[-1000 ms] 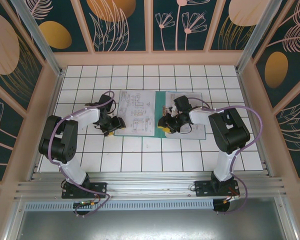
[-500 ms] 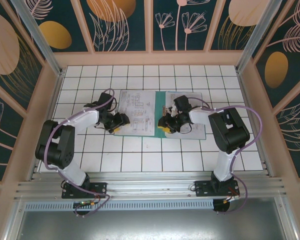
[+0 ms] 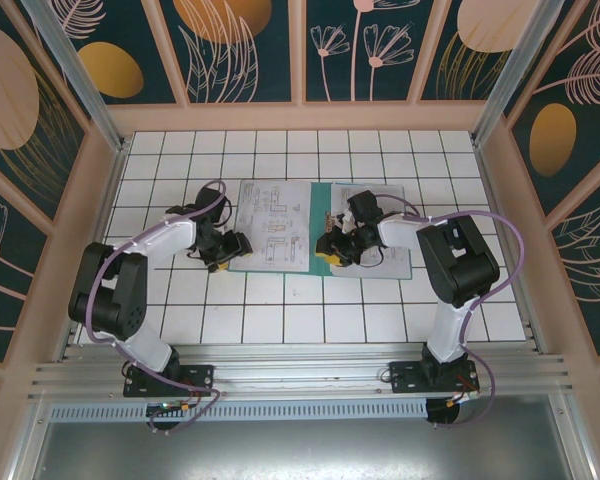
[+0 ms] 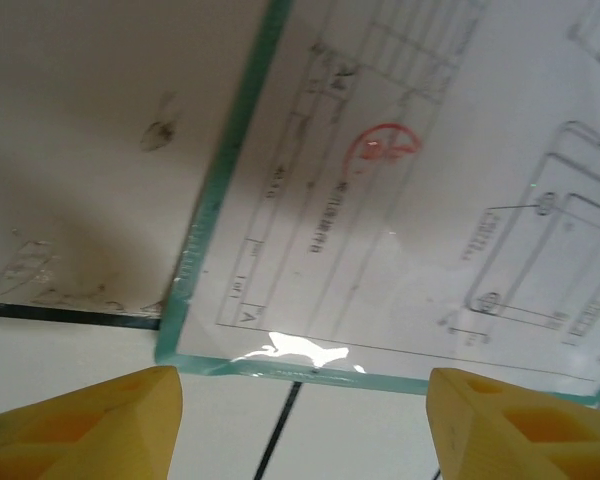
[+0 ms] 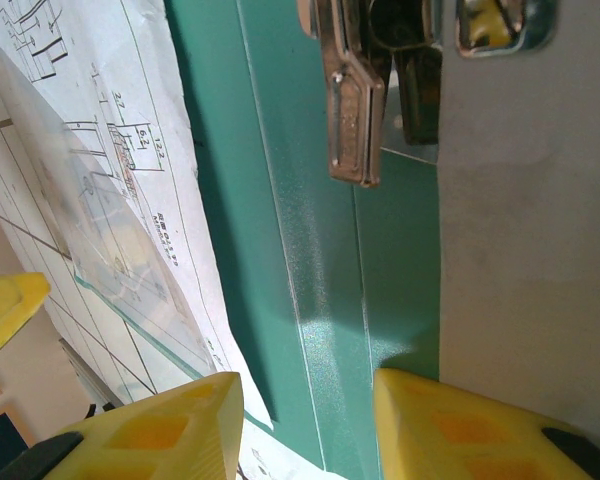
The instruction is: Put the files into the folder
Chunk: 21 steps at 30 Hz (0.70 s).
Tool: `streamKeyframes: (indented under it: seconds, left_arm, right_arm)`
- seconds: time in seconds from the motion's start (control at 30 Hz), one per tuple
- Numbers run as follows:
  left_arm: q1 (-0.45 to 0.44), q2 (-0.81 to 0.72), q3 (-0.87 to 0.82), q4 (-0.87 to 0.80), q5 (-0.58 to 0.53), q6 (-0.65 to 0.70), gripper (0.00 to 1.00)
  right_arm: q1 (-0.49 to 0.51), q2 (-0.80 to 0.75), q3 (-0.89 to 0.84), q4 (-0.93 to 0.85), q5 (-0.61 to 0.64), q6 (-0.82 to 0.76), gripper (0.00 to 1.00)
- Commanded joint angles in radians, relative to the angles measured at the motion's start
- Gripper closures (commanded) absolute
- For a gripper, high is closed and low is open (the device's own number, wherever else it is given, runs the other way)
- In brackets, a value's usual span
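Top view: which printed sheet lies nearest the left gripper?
The left sheet, beside the left gripper; the right sheet lies beyond the folder spine.

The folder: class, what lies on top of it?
Printed sheets lie on both halves of the folder, a metal clip by its spine. The right claw and arm hide part of the right-hand sheet.

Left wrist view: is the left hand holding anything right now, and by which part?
Nothing. The left hand is open, with bare table between its fingers. The folder corner lies just ahead of the fingertips.
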Motion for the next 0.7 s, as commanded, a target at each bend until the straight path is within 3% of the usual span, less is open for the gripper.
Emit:
streamKeyframes:
  seconds: [0.0, 0.17, 0.47, 0.67]
  left_arm:
    - [0.001, 0.032, -0.018, 0.0, -0.027, -0.005, 0.33]
    - [0.002, 0.053, -0.044, 0.052, -0.009, -0.017, 0.33]
    - [0.001, 0.054, -0.03, 0.019, -0.078, -0.003, 0.33]
    - [0.002, 0.054, -0.085, 0.168, 0.052, -0.044, 0.33]
  right_arm:
    - [0.007, 0.084, -0.051, -0.08, 0.106, -0.021, 0.59]
    - [0.006, 0.083, -0.05, -0.08, 0.106, -0.021, 0.59]
    - [0.006, 0.085, -0.048, -0.079, 0.104, -0.022, 0.59]
    - [0.007, 0.088, -0.052, -0.074, 0.102, -0.02, 0.59]
